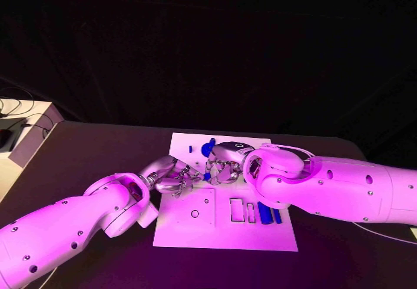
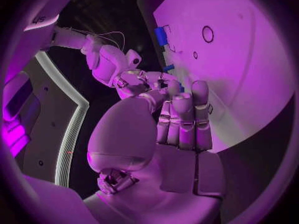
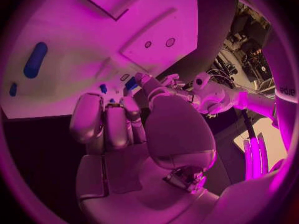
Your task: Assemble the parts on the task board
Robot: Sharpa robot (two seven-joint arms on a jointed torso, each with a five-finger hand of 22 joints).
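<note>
Nearest the head camera, the two white arms ran in from either side and met over the middle of the task board (image 1: 187, 232), a flat, matte white plate lying on the black tabletop (image 1: 87, 150). Between the left hand (image 1: 171, 176) and the right hand (image 1: 224, 164), the silver fingers (image 2: 184, 117) were curled in close together, and small blue bits showed at the fingertips in both wrist views — whether either hand was actually pinching a part, or only crowding it, could not be told. A blue part (image 1: 206, 147) lay on the board's far end just beyond the right hand, and a longer, rounded blue bar (image 1: 264, 213) sat beside the rectangular outlines (image 1: 237, 209) near the board's right edge; the right wrist view showed a smooth cylindrical blue peg (image 3: 35, 59) lying loose on the plate. The board had drawn black outlines: circles and rectangles, all with crisp edges. The risk, as I judged it, was in the crowding — metal fingers from both hands working so near could knock together or nudge a small, slick plastic piece off line, so that it tipped or skittered across the smooth plate. The round peg could also roll if brushed.
</note>
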